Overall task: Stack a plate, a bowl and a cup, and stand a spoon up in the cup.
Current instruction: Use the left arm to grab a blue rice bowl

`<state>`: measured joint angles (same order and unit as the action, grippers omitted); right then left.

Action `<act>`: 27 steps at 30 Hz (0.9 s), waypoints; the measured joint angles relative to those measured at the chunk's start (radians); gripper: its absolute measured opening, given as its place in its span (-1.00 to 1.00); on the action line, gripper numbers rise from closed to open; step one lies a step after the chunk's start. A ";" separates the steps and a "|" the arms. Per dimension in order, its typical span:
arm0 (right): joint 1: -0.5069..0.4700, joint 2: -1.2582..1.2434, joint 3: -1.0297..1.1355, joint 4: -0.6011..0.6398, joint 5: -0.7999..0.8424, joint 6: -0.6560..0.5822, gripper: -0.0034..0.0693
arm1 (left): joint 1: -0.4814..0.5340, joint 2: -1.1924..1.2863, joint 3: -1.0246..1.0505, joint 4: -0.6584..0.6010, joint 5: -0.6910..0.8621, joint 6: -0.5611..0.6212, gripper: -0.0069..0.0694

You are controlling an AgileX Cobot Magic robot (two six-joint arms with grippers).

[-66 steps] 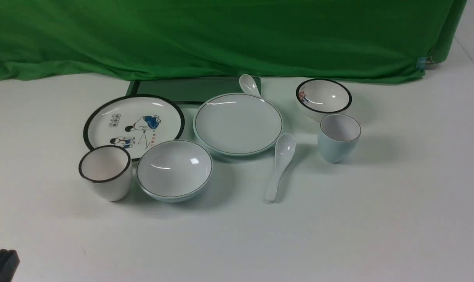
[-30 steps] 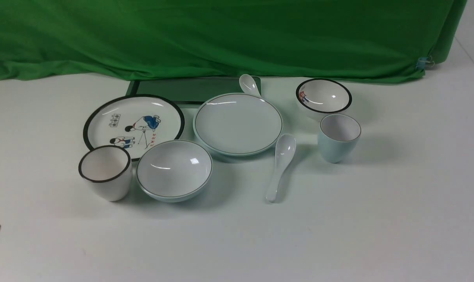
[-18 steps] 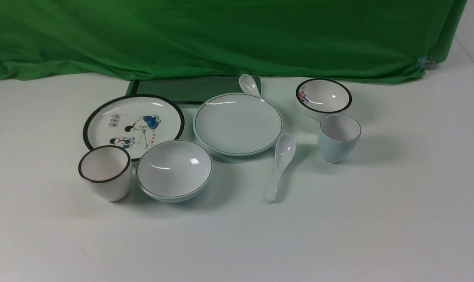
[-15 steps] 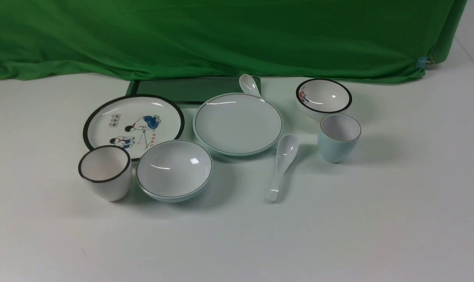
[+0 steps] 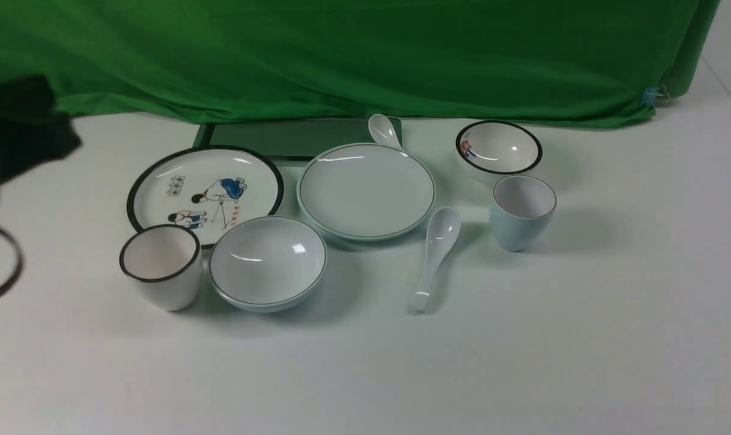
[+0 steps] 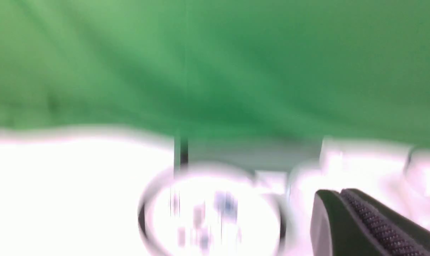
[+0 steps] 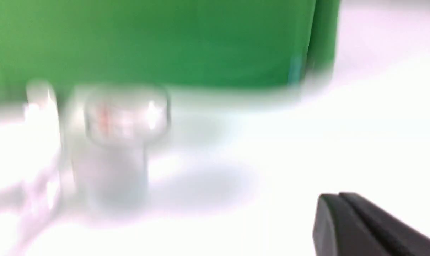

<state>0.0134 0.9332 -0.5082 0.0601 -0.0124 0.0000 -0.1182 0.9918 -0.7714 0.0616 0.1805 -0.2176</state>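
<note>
Spoon (image 5: 432, 261) lies beside plate (image 5: 367, 190), perhaps touching it.

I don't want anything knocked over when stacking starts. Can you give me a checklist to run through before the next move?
1. Plate bare, ready as base: ok.
2. Bowl upright and empty: ok.
3. Grip room around bowl: not ok, black-rimmed cup stands right beside it.
4. Blue cup upright, empty: ok.
5. Spoon lying free between plate and blue cup: ok.
6. Left gripper and right gripper open: cannot tell from the wrist views.
</note>
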 joint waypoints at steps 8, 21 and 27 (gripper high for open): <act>0.197 0.357 -0.425 0.010 0.573 -0.166 -0.87 | -0.087 0.387 -0.337 -0.136 0.432 0.253 -0.71; 0.342 0.528 -0.530 0.018 0.721 -0.209 -0.87 | -0.121 0.943 -0.749 -0.098 0.632 0.509 0.37; 0.343 0.528 -0.530 0.018 0.720 -0.209 -0.87 | -0.121 1.071 -0.772 -0.094 0.618 0.512 0.07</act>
<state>0.3561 1.4615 -1.0382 0.0780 0.7076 -0.2094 -0.2394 2.0626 -1.5437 -0.0329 0.7986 0.2948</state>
